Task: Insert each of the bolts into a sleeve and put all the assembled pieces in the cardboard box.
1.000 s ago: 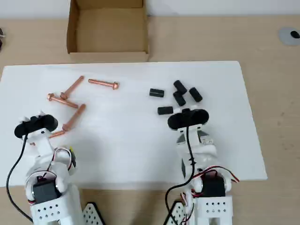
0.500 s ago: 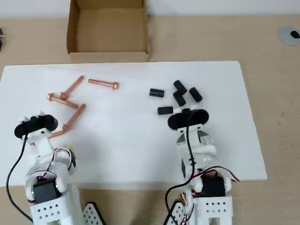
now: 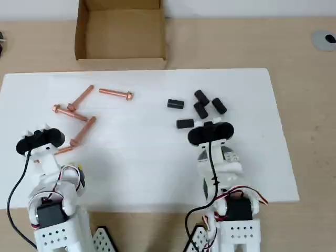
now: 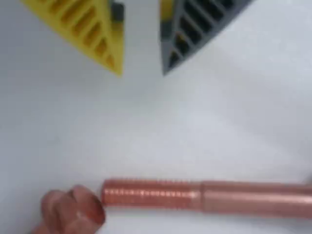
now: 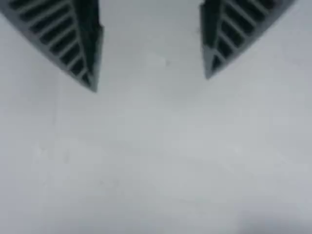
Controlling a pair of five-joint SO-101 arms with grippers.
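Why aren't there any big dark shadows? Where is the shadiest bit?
High view: the light is even, so the bolts and sleeves cast only thin, soft shadows on the white sheet; the shadiest bit is the inside of the box's left wall. Left wrist view: hardly any shadow beside the bolt. Right wrist view: the sheet greys softly toward one corner.

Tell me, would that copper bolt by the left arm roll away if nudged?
Probably: the bolt has a round shaft lying flat on the smooth white sheet, so it may roll. It looks like solid metal, likely stiff and heavy for its size. Its smooth half might slip.
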